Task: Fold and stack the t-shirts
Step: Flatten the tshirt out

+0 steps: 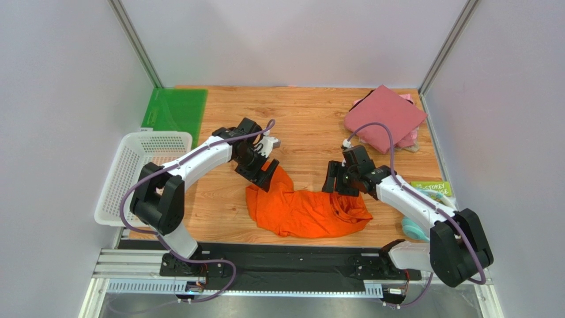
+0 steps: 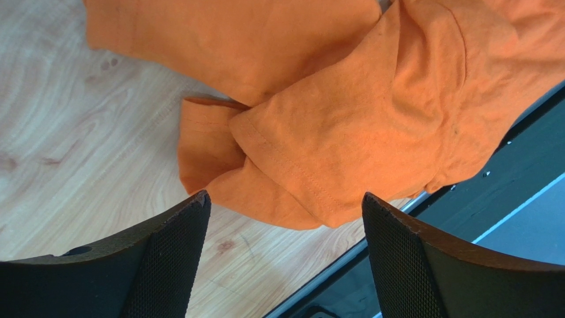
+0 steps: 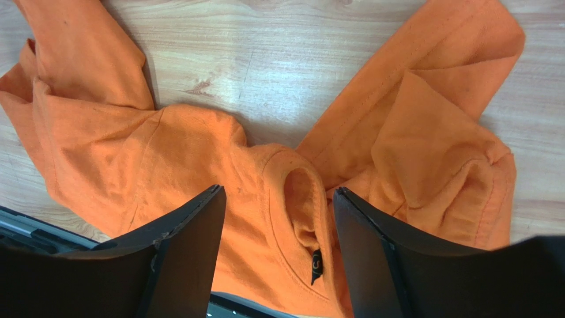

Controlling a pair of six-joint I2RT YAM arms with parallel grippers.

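Orange cloth lies crumpled at the near middle of the wooden table [image 1: 312, 126]: one orange t-shirt [image 1: 302, 213], unfolded, with its long axis running left to right across the boards and its neck opening at the right end. A small dark neck label [image 3: 317, 266] is sewn inside the collar, and its writing is too small to read. The left gripper [image 1: 260, 173] hangs over the shirt's far-left corner with its jaws spread wide and nothing between them; a hemmed fold of the shirt shows on the table below the gap. The right gripper [image 1: 338, 185] hangs over the collar end with its jaws partly apart, straddling the neckline but not pinching it. At the far right corner a dusty rose t-shirt [image 1: 384, 116], folded into a flat square set cornerwise, sits on top of a pale pink t-shirt [image 1: 410, 138] that peeks out at its edges. That makes three shirts in all, one of each colour. A green plastic sheet [image 1: 174, 109] lies at the far left, with a white mesh basket [image 1: 126, 165] just in front of it. A green card [image 1: 431, 190] at the right edge reads "STOREY"; the rest is hidden.
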